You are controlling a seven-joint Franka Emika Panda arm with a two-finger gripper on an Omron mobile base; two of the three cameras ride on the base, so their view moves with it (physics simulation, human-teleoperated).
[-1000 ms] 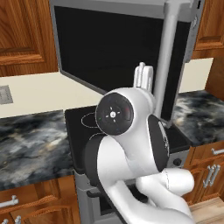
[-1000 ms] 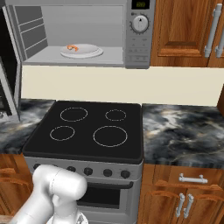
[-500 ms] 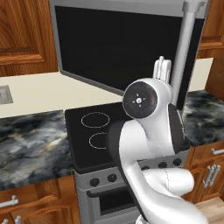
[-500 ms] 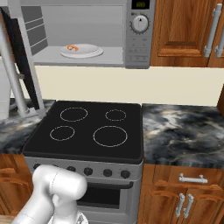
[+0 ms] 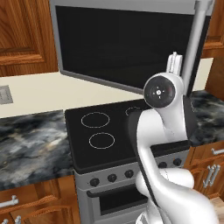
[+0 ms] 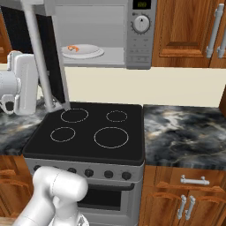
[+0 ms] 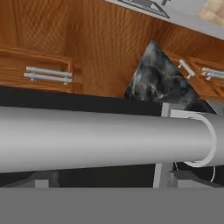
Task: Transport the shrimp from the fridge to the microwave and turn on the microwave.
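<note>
The microwave [image 6: 132, 53] hangs above the stove with its black glass door [image 5: 127, 43] swung partway out. Inside, the shrimp [image 6: 73, 47] lies on a white plate [image 6: 88, 52]. My gripper [image 5: 175, 65] is open and raised beside the door's long grey bar handle [image 5: 195, 48]. The same handle [image 7: 100, 138] runs across the hand view, very close to the camera. I cannot tell whether the fingers touch it. From the right base view, the white hand [image 6: 24, 84] sits just left of the door's edge [image 6: 52, 62]. The fridge is out of view.
A black-topped stove [image 6: 92, 128] with an oven stands under the microwave, with dark marble counter [image 6: 185, 132] on both sides. Wooden cabinets [image 6: 190, 31] flank the microwave and run below the counter. The microwave's knob [image 6: 141, 23] and green display sit on its right panel.
The microwave door has swung further towards its opening. My arm and hand have moved the same way beside the handle, with the jaws staying open.
</note>
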